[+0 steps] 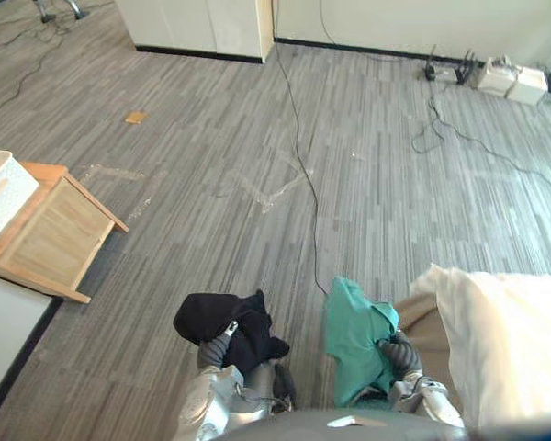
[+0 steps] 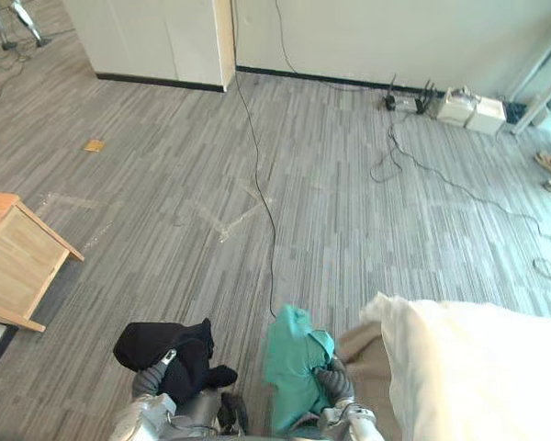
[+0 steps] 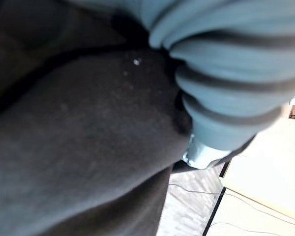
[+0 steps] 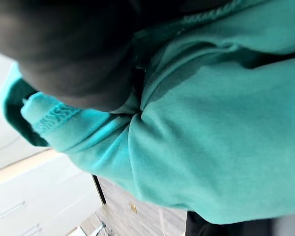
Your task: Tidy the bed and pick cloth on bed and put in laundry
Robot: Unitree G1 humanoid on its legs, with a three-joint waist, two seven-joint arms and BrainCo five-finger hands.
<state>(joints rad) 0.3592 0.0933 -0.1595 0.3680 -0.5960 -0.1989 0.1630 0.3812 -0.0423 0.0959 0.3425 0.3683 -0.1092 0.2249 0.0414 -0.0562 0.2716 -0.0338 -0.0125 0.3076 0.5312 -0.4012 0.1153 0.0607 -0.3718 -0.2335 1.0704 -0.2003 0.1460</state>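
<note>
Two cloths hide most of what matters: a black cloth (image 1: pixel 222 319) lies bunched over the left hand (image 1: pixel 215 350), and a green cloth (image 1: pixel 354 338) hangs over the right hand (image 1: pixel 400 353). Both are up off the grey carpet floor (image 1: pixel 257 138). Of each hand I see the dark ribbed cover coming out from under the fabric, and each hand is clenched on its cloth. In the left wrist view the black cloth lies right against the ribbed cover, and in the right one the green cloth is folded close, with a stitched hem showing. The bed (image 2: pixel 477 367) is cut off at the right and lower edges. It is white on top, with a tan sheet (image 1: pixel 424 322) at its corner just beside the green cloth. A white basket (image 1: pixel 0 188) is half cut off at the left edge and stands on a wooden desk (image 1: pixel 55 234), well apart from both hands. Far off, a white cabinet (image 1: pixel 202 28) and some white boxes (image 1: pixel 514 81) stand by the wall, and a small brown piece (image 1: pixel 136 117) lies on the floor.
</note>
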